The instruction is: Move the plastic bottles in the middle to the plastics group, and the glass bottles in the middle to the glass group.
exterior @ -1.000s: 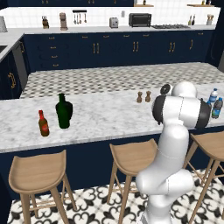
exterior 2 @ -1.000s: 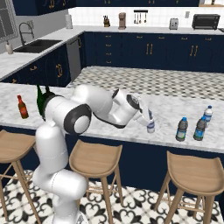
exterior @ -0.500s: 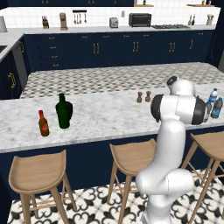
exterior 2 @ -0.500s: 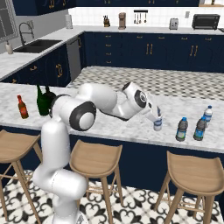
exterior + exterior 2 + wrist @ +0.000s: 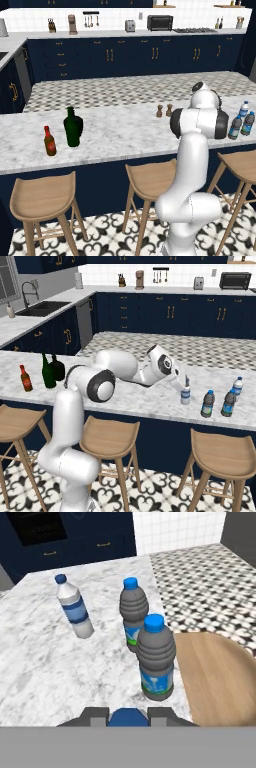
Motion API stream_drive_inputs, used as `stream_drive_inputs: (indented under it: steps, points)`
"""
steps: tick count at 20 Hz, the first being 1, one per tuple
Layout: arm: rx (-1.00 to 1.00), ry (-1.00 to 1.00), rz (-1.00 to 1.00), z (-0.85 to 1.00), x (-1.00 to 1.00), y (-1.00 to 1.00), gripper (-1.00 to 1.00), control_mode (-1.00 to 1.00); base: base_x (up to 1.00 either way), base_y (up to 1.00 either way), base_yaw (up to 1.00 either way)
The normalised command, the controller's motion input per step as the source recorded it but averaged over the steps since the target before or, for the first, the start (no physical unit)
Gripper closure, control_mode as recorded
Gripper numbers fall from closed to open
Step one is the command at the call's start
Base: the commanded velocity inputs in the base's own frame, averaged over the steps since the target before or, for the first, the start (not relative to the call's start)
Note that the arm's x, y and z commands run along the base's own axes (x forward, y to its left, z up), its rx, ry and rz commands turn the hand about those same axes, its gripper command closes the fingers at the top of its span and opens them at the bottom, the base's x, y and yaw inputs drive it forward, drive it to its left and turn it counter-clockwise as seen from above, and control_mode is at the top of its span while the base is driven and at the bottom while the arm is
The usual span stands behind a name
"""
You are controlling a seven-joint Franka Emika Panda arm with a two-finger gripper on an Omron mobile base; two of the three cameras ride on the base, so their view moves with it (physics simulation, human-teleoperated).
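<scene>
A white marble island counter [image 5: 145,398] is carrying 3 water bottles [image 5: 208,404] at one end, 2 pepper shakers [image 5: 164,110] midway, and 3 glass bottles [image 5: 48,371] standing at the other end.

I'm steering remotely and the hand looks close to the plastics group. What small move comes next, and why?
Probably lower the held bottle onto the counter and release. The hand grips it by the blue cap, and in the right base view it hangs close beside the water bottles, the group where it belongs.
</scene>
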Motion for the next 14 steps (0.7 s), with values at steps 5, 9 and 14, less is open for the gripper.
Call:
stream_drive_inputs:
  steps: [5, 9, 14]
  points:
    - [0.00, 0.00, -0.03, -0.12, 0.00, -0.15, 1.00, -1.00, 0.00, 0.00, 0.00]
    - [0.00, 0.00, -0.01, -0.08, 0.00, -0.27, 1.00, -1.00, 0.00, 0.00, 0.00]
    - [0.00, 0.00, 0.00, -0.04, 0.00, -0.22, 1.00, -1.00, 0.00, 0.00, 0.00]
